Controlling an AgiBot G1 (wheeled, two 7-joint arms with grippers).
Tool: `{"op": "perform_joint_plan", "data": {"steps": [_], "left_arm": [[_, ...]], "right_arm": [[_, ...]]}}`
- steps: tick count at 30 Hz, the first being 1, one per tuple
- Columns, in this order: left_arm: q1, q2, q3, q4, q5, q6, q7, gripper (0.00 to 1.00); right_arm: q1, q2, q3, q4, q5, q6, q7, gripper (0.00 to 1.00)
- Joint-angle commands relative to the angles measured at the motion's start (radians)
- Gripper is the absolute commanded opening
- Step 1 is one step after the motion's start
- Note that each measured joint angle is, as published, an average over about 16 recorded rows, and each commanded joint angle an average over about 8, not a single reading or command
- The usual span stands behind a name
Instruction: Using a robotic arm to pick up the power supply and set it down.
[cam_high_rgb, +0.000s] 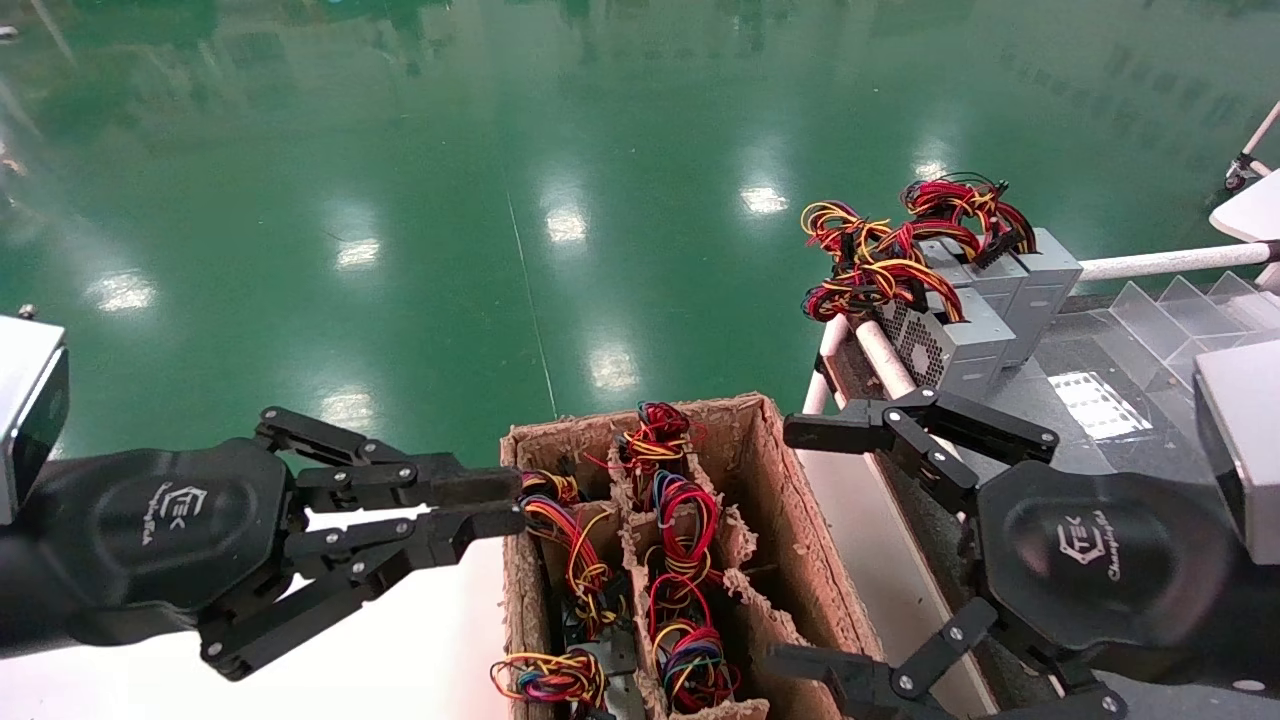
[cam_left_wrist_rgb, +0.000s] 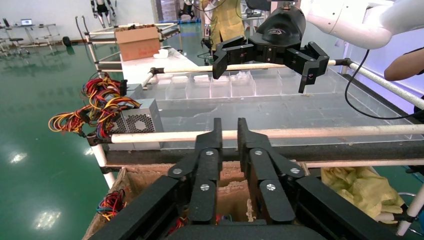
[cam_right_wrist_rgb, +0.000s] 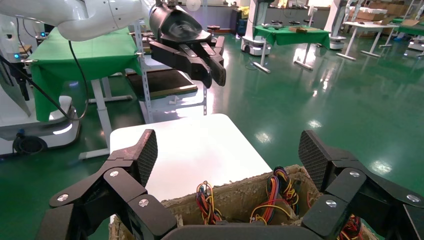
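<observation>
Cardboard box (cam_high_rgb: 790, 520) with pulp dividers holds wire-topped units, the power supply (cam_high_rgb: 693, 668) with blue in its bundle nearest me, my left gripper (cam_high_rgb: 505, 505) nearly closed and empty at its rim, my right gripper (cam_high_rgb: 800, 545) spread wide beside it, three grey boxes (cam_high_rgb: 985, 305) beyond.
</observation>
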Motion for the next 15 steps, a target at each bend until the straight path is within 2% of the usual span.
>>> {"op": "perform_joint_plan", "data": {"steps": [1, 5, 6, 13, 14, 15], "left_arm": [[0.000, 0.000, 0.000, 0.000, 0.000, 0.000, 0.000, 0.00], [0.000, 0.000, 0.000, 0.000, 0.000, 0.000, 0.000, 0.00], [0.000, 0.000, 0.000, 0.000, 0.000, 0.000, 0.000, 0.03], [0.000, 0.000, 0.000, 0.000, 0.000, 0.000, 0.000, 0.91], [0.000, 0.000, 0.000, 0.000, 0.000, 0.000, 0.000, 1.00], [0.000, 0.000, 0.000, 0.000, 0.000, 0.000, 0.000, 1.00]], "right_arm": [[0.000, 0.000, 0.000, 0.000, 0.000, 0.000, 0.000, 1.00], [0.000, 0.000, 0.000, 0.000, 0.000, 0.000, 0.000, 1.00], [0.000, 0.000, 0.000, 0.000, 0.000, 0.000, 0.000, 1.00], [0.000, 0.000, 0.000, 0.000, 0.000, 0.000, 0.000, 1.00], [0.000, 0.000, 0.000, 0.000, 0.000, 0.000, 0.000, 1.00], [0.000, 0.000, 0.000, 0.000, 0.000, 0.000, 0.000, 1.00]]}}
